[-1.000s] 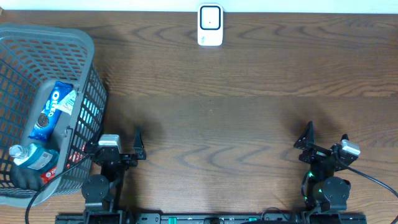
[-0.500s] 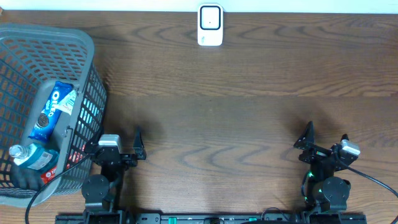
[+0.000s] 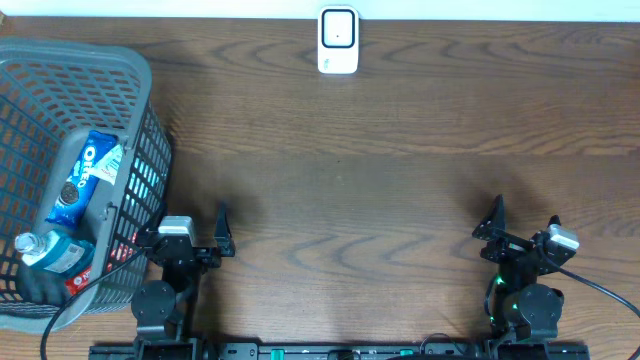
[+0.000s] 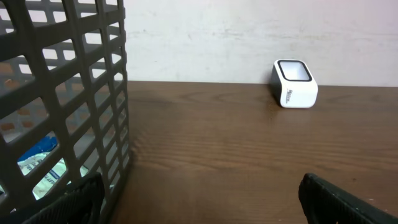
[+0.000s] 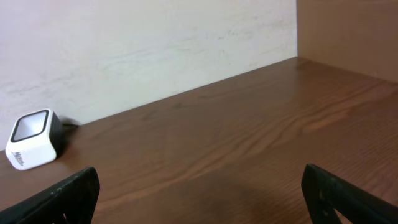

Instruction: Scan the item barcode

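Evidently the left pincer and right pincer gaped wide, holding nothing; the blue Oreo biscuit packet lay inside the grey plastic mesh basket, just beside the left pincer.

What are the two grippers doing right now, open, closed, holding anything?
Left gripper: open, holding nothing.
Right gripper: open, holding nothing.

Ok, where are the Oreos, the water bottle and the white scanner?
Oreo pack (image 3: 86, 177): overhead view, middle of the blue wrapper.
water bottle (image 3: 55, 251): overhead view, on its blue label.
barcode scanner (image 3: 338, 42): overhead view, middle of its top face.
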Robot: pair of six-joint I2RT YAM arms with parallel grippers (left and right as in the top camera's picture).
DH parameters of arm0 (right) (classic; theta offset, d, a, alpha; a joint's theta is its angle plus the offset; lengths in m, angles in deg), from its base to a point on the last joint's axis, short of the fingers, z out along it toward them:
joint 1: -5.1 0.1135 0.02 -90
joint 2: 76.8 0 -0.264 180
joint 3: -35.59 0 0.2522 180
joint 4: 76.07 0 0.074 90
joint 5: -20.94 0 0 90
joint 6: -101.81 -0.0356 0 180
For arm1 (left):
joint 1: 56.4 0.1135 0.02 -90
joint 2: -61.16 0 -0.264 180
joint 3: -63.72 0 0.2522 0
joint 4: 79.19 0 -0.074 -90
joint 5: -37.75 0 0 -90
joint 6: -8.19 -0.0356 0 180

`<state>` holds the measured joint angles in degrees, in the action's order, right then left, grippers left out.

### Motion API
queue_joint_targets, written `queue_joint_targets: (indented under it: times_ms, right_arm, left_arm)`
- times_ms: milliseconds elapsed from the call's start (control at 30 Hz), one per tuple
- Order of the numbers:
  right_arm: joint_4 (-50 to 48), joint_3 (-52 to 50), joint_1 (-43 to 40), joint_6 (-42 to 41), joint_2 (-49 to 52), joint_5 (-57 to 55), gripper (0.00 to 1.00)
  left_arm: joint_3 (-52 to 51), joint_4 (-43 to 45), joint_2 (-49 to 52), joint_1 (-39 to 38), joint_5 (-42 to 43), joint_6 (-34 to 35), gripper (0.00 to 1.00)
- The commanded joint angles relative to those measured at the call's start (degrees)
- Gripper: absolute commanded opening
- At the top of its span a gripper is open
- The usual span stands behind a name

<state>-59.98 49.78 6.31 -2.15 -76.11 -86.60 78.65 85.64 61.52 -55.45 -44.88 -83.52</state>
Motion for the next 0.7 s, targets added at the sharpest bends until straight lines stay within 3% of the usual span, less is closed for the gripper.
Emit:
queue_joint_targets:
  times_ms: [0,333,667]
  right_arm:
    - [0.26,-0.11,0.66,0.76,-0.31,0.26,0.99]
    - [0.24,-0.11,0.66,0.76,-0.31,0.26,0.99]
    - [0.24,-0.11,0.66,0.76,-0.31,0.26,0.99]
  left_arm:
    - [-0.94,-1.95,-0.13,-0.17,1.03,0.07,1.0]
    - [-0.94,0.46,-0.13,-0.13,-0.83,-1.01,1.0]
    - [4.83,-1.16,2.99,-0.13,16.9,1.79,1.0]
